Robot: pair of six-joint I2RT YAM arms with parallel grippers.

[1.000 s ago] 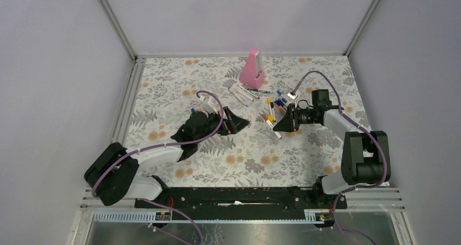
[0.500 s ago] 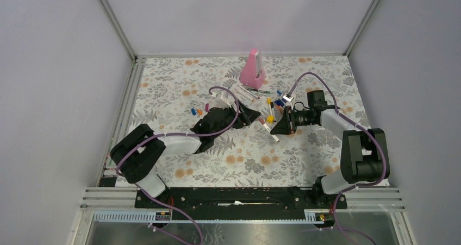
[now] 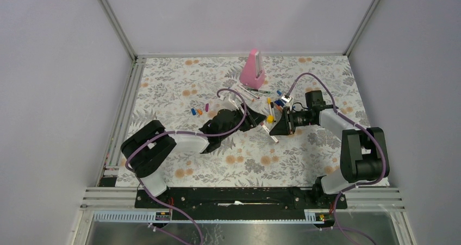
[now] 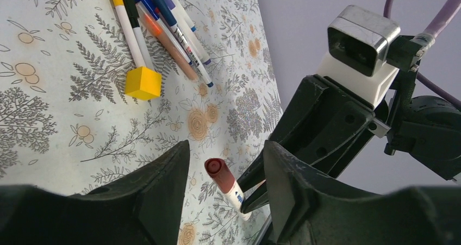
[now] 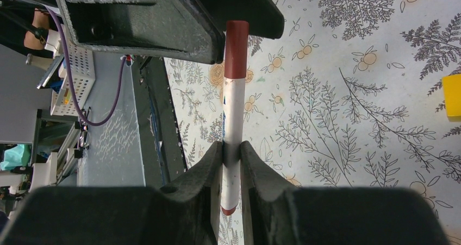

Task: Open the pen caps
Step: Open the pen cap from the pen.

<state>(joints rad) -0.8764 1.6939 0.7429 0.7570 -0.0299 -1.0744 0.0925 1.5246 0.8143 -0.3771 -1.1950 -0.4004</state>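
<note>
Cap: dark red cylindrical plastic cap is sitting on a white plastic marker barrel, above the middle of the floral table.
Right gripper: I am pinching the barrel around its middle.
Left gripper: I am holding it spread, jaws flanking the cap.
Handling: I am judging it light, stiff and slick, best gripped across its sides.
Axis: lying roughly level, cap pointing into my left gripper.

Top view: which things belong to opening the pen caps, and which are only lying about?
Job: dark red cap, white marker, right gripper holding it, left gripper around the cap, capped pens.
Lying about: yellow block, pink wedge, loose caps.
</note>
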